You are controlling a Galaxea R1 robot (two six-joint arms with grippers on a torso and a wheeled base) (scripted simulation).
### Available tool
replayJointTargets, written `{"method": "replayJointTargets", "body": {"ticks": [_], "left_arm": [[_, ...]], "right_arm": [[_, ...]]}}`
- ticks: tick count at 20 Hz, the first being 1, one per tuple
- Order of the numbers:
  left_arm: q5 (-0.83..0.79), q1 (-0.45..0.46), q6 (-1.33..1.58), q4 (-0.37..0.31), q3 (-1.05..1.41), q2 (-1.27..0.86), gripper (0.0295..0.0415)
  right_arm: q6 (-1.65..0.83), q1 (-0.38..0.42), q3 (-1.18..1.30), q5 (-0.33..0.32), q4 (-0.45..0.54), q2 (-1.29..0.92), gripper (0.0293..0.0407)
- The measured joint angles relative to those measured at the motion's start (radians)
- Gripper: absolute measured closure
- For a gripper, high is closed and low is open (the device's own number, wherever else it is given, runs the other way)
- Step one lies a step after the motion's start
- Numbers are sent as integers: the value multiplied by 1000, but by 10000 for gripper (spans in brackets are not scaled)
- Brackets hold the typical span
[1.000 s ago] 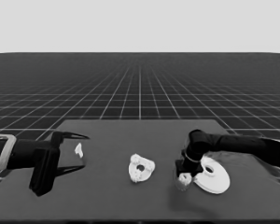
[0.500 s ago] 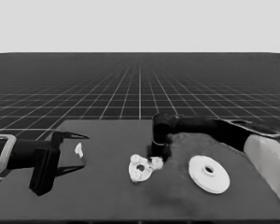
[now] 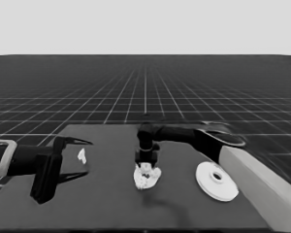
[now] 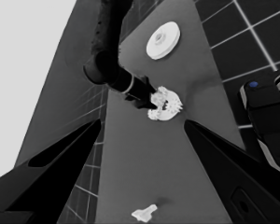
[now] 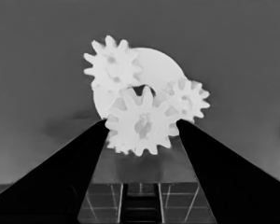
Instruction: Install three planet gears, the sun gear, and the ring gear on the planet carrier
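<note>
The right jaws grasp a gear directly above the smaller round part at mid-counter, where three gears already sit. The left jaws, parked at left, stand released.

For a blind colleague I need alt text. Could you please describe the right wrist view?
Seen between the right claw's two black fingers, a small toothed gear is gripped on both sides, just over the smaller round part. Three more gears already sit on that part, which lies on the dark table.
</note>
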Motion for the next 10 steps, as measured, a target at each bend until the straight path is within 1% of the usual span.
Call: {"method": "replayJointTargets", "body": {"ticks": [3,10], "left_arm": [[0,0,0,0,0,0,326],[0,0,0,0,0,0,326]], "right_arm": [[-16,-34,-27,13,-31,8,390],[-9,-49,-34,16,-38,9,390]]}}
